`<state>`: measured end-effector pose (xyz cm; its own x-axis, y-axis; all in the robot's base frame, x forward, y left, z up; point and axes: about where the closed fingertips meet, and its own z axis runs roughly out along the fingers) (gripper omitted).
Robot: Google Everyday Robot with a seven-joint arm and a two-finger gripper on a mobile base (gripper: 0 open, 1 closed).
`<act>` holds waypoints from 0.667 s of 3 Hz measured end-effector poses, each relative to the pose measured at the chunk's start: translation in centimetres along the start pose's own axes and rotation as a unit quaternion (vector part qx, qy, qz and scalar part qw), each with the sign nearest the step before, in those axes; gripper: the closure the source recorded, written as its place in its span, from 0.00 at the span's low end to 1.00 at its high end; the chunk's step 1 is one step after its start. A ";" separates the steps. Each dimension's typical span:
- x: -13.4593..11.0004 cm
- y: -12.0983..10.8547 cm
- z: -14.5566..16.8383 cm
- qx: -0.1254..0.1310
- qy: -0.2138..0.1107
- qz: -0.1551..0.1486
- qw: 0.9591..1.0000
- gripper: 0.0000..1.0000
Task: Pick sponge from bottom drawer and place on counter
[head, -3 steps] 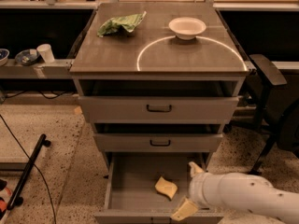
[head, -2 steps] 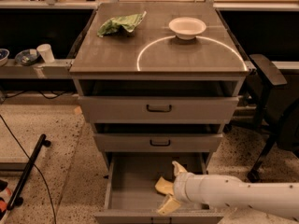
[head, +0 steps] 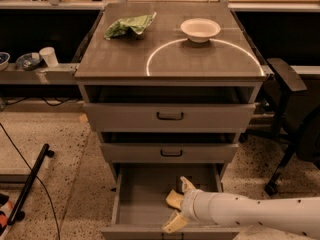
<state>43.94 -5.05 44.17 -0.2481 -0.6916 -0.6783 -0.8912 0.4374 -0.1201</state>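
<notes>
The pale yellow sponge (head: 173,199) lies on the grey floor of the open bottom drawer (head: 118,204), right of its middle. My gripper (head: 179,204) reaches into the drawer from the right on a white arm. Its cream fingers (head: 186,184) are spread open, one behind the sponge and one in front of it, so the sponge sits between them. The right part of the sponge is hidden by the wrist. The counter (head: 120,59) is the grey-brown cabinet top with a white circle line, high above the drawer.
A wrinkly green cloth (head: 129,26) and a white bowl (head: 200,29) sit at the back of the counter. Two partly open drawers with black handles (head: 170,116) are above the wide-open one. A dark chair (head: 287,84) stands at right, a black pole (head: 30,181) lies on the floor at left.
My arm has moved left and deeper into the bottom drawer. The open fingers, which were right of the sponge, now sit on either side of it.
</notes>
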 end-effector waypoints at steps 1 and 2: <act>0.3 -0.7 1.9 -0.015 -0.001 -0.014 1.000 0.00; 1.2 -3.7 7.3 -0.022 -0.015 -0.006 1.000 0.00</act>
<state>49.69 -3.30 38.52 -0.2260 -0.6788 -0.6986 -0.9103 0.4025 -0.0966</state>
